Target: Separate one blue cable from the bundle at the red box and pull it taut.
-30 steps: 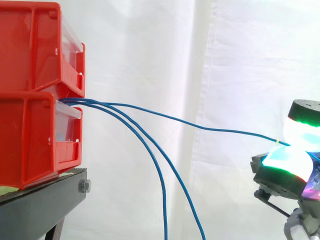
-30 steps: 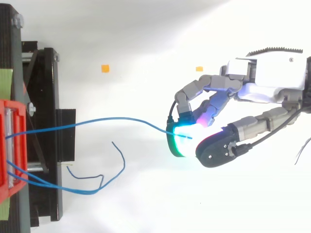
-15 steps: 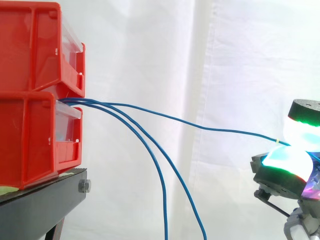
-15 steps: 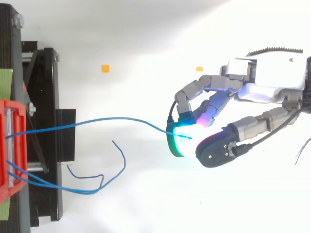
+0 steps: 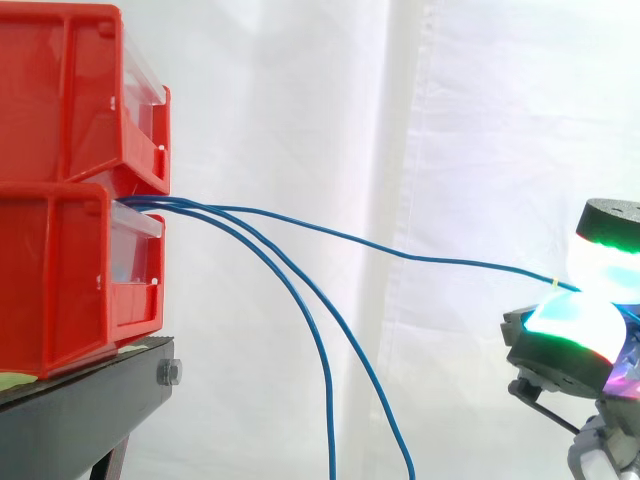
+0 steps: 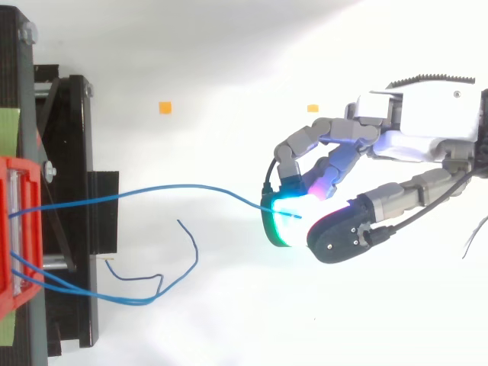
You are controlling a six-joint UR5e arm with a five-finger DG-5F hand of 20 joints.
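Hand (image 6: pixel 385 141) pinches 1 blue cable (image 5: pixel 400 252) near its free end, well away from the red box (image 5: pixel 60 260), cable sagging slightly, so pull straight away from that box with firm pinch, leaving 2 other cables (image 5: pixel 322 360) hanging below.

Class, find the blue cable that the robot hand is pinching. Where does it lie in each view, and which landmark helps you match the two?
Side view: the pinched blue cable slopes down from the red bins at left to the hand at the right edge.
Top view: the cable arcs from the red bins at the left edge to the hand right of centre.
Shared landmark: the red bins.
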